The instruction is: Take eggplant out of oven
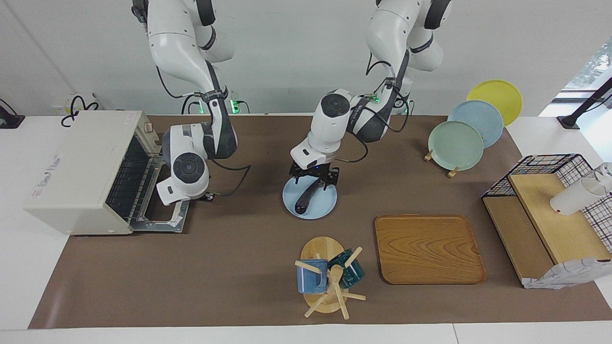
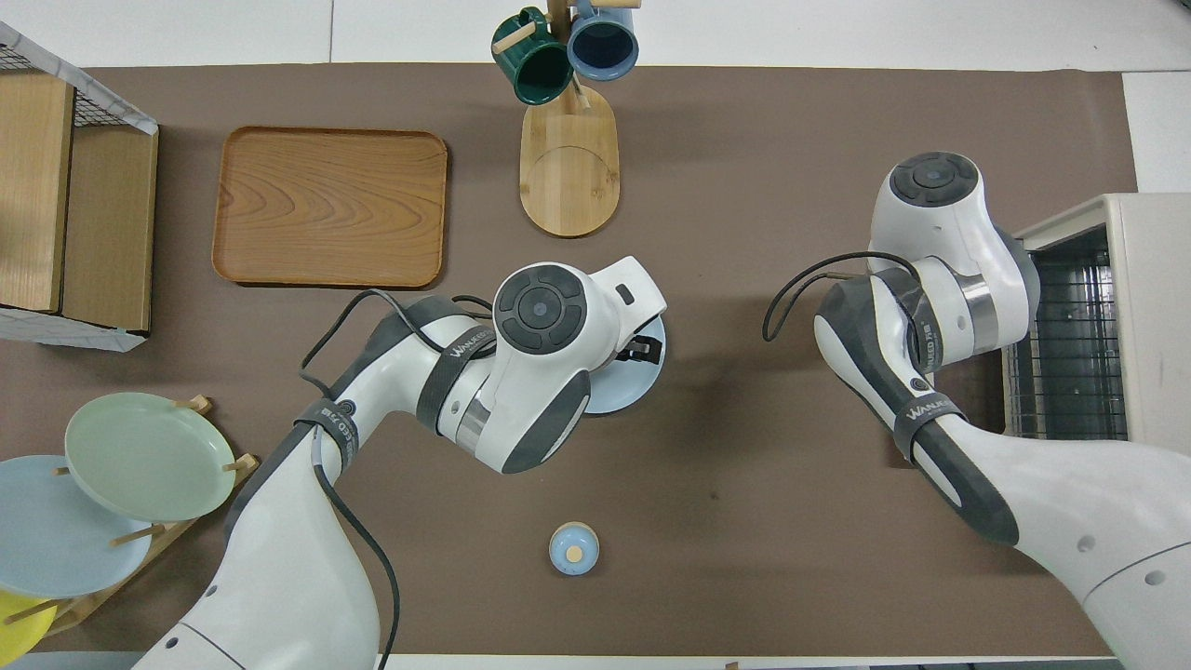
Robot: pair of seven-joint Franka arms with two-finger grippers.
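The dark purple eggplant [image 1: 305,200] lies on a light blue plate [image 1: 325,206] in the middle of the table, outside the oven. My left gripper [image 1: 314,180] is down over the eggplant's stem end, open, one finger on each side of it. In the overhead view the left arm's hand hides the eggplant, and only the plate's rim [image 2: 647,383] shows. The cream oven [image 1: 79,167] stands at the right arm's end of the table with its door [image 1: 168,217] folded down and open. My right gripper [image 1: 209,195] hangs low over that door, mostly hidden by its own hand.
A wooden mug stand [image 1: 325,279] with two mugs and a wooden tray [image 1: 428,248] lie farther from the robots than the plate. A rack of plates [image 1: 456,145] and a wire-and-wood shelf [image 1: 540,215] are toward the left arm's end. A small blue bell [image 2: 574,549] sits near the robots.
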